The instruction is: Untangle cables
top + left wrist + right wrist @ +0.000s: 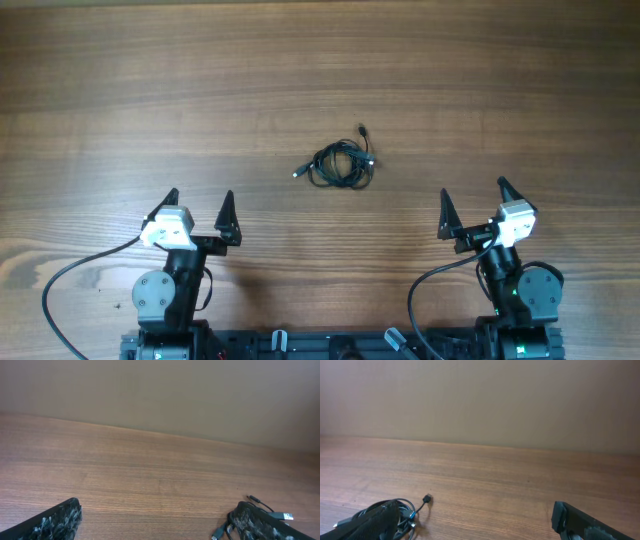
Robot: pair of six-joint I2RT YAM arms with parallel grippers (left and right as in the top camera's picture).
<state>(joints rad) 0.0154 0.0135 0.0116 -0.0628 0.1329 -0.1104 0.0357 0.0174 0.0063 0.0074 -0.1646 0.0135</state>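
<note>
My left gripper [200, 197] has its two fingers spread wide with nothing between them, and my right gripper [474, 192] is the same: wide apart and empty. Both arms sit folded back near the table's near edge, with the fingers pointing out across the wooden table [320, 60], left arm at one side and right arm at the other, well apart.

The cables [340, 165] lie between my two arms and farther out, a small bundle of thin black loops resting on the wood, touching neither gripper. A dark plug end [362, 130] sticks out on the far side, and a light tip [297, 175] pokes out toward my left.

Bare wood surrounds the bundle on every side, with wide room beyond it toward the far edge.

From my left wrist, the cables [265, 506] peek out behind my right-hand finger [260, 525], with a silvery plug [286, 516] showing. From my right wrist, the cables [407, 510] sit partly behind my left-hand finger [370, 520]. Both wrist views also show a plain wall [160, 390] past the table's far edge, which the overhead view does not.
</note>
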